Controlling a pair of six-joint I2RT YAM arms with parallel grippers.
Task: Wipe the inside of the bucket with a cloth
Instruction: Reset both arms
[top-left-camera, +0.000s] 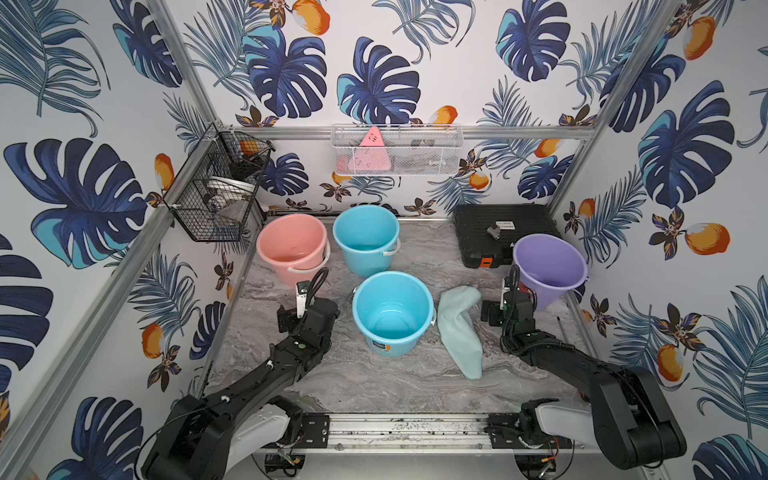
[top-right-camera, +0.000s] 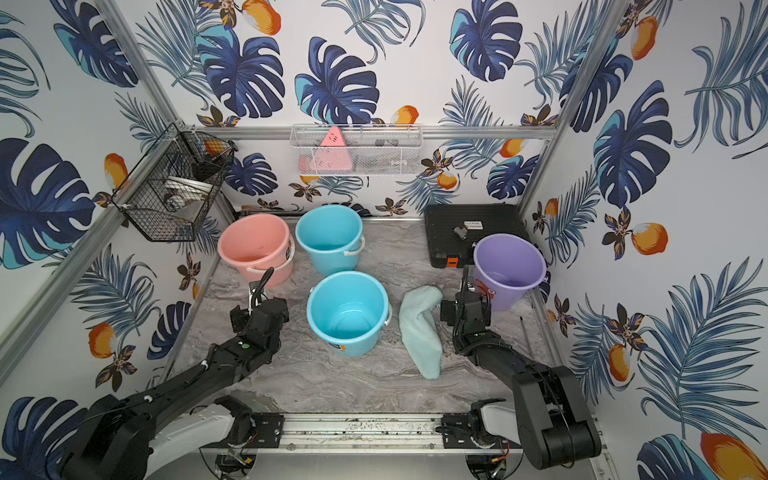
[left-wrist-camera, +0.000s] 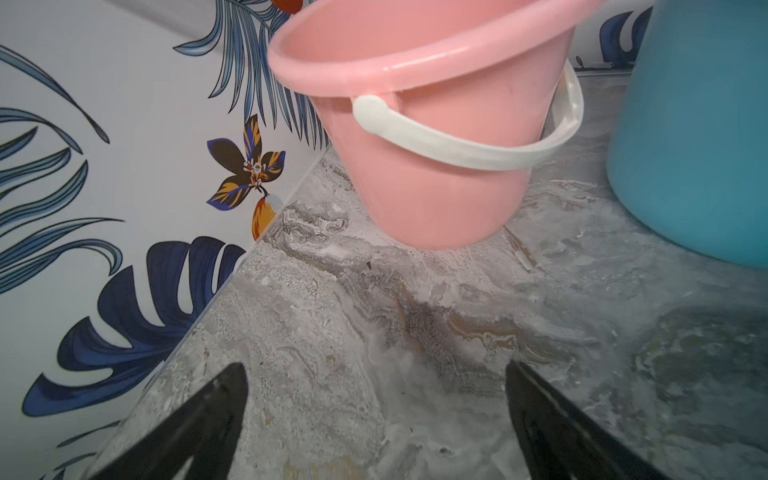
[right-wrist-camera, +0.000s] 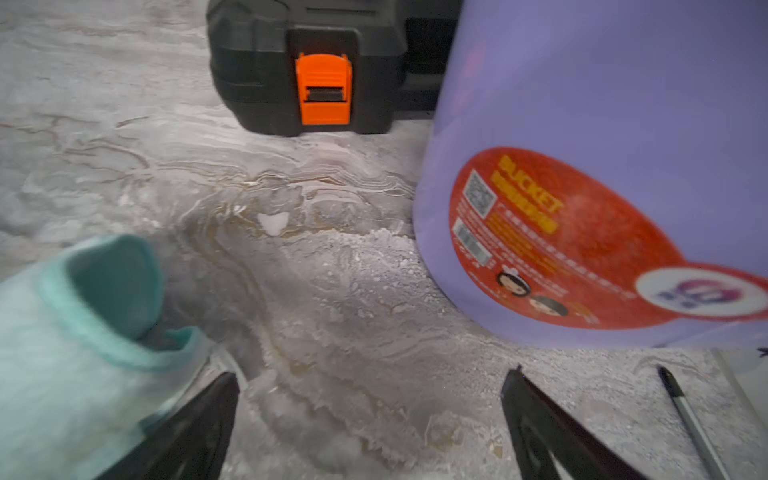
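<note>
A blue bucket (top-left-camera: 392, 299) (top-right-camera: 348, 305) stands upright and empty at the table's middle. The pale mint cloth (top-left-camera: 459, 328) (top-right-camera: 419, 328) lies crumpled lengthwise on the table just right of it. In the right wrist view the cloth (right-wrist-camera: 83, 332) lies beside one finger. My right gripper (right-wrist-camera: 370, 378) is open over bare table, between the cloth and the purple bucket (right-wrist-camera: 602, 124). My left gripper (left-wrist-camera: 376, 370) is open over bare table, facing the pink bucket (left-wrist-camera: 436, 166). The left wrist (top-left-camera: 309, 318) is left of the blue bucket.
A pink bucket (top-left-camera: 291, 245) and a second blue bucket (top-left-camera: 365, 237) stand at the back. A purple bucket (top-left-camera: 548, 266) and a black case (top-left-camera: 505, 228) are back right. A pen (right-wrist-camera: 685, 415) lies by the right wall. Wire baskets (top-left-camera: 397, 149) hang on the walls.
</note>
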